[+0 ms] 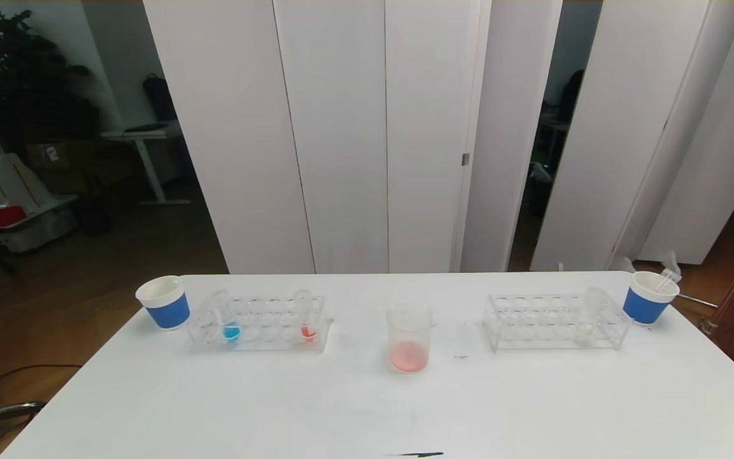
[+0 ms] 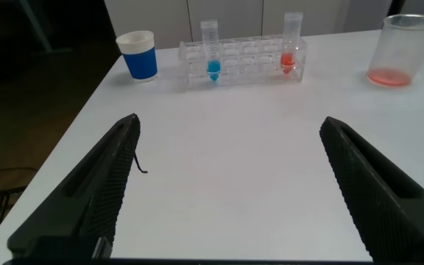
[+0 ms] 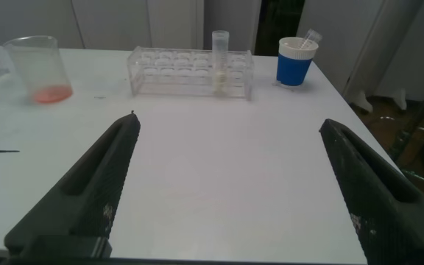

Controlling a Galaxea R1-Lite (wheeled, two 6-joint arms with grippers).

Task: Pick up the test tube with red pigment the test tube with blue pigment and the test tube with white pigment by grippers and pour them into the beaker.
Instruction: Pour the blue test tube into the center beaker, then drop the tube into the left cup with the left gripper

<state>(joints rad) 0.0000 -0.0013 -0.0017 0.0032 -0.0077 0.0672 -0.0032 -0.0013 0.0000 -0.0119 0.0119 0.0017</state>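
Observation:
The beaker (image 1: 411, 338) stands mid-table with a red-pink layer at its bottom; it also shows as beaker (image 2: 401, 50) and beaker (image 3: 41, 70). In the left clear rack (image 1: 259, 322) stand the test tube with blue pigment (image 1: 229, 325) (image 2: 211, 53) and the test tube with red pigment (image 1: 306, 319) (image 2: 290, 47). The right clear rack (image 1: 555, 322) holds the test tube with white pigment (image 1: 589, 322) (image 3: 220, 59). My left gripper (image 2: 229, 126) hovers open over bare table, well short of the left rack. My right gripper (image 3: 228, 126) is open too, short of the right rack. Neither gripper shows in the head view.
A blue-and-white paper cup (image 1: 164, 302) stands left of the left rack. Another cup (image 1: 648, 297) with clear tubes in it stands right of the right rack. Small dark marks (image 1: 415, 454) lie on the white table (image 1: 367, 408). White partition panels rise behind the table.

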